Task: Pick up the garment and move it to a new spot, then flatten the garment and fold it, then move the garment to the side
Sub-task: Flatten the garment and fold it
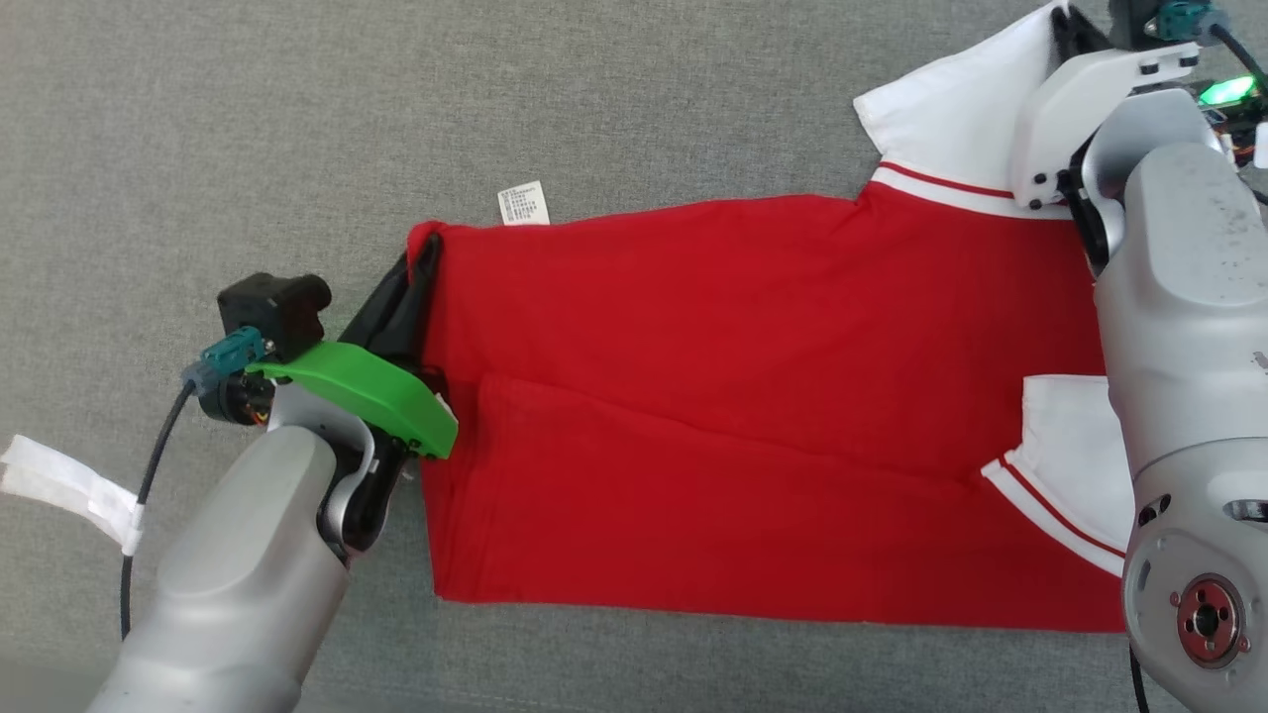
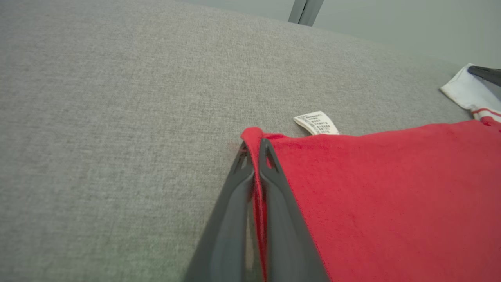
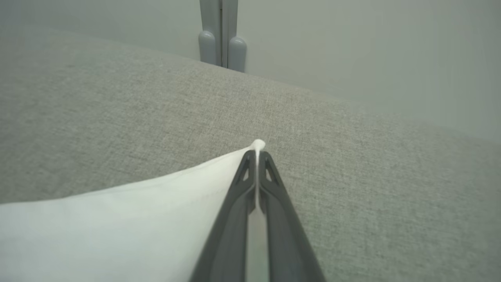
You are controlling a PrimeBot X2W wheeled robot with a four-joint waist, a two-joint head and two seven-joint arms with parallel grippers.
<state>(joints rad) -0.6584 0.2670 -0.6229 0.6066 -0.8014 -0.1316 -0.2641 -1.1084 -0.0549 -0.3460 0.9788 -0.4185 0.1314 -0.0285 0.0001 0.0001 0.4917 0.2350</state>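
The left gripper (image 2: pixel 255 148) is clenched on the red hem corner of the garment (image 2: pixel 391 188); in the left wrist view a thin ridge of red cloth is pressed between its two dark fingers. The right gripper (image 3: pixel 257 153) is also clamped shut. It pinches the tip of a white sleeve (image 3: pixel 117 219), with a small nub of cloth poking out past its fingertips.

In the head view the garment (image 1: pixel 743 396) lies flat across the middle of the frame, its long axis running left to right. The hem is at the left and the white sleeves are at the right. The left gripper (image 1: pixel 414 282) holds the upper left corner and the right gripper (image 1: pixel 1065 30) holds the upper right sleeve, so each arm has the end nearer to it. From both sets of jaws the body of the garment spreads toward the bottom of the frame.

I judge that the coming move depends on both arms travelling together at right angles to that long axis, so the held edge stays taut.

A care label (image 1: pixel 523 204) sticks out past the upper edge. Nothing here serves as a container; the garment rests directly on the grey fabric surface (image 1: pixel 248 119).
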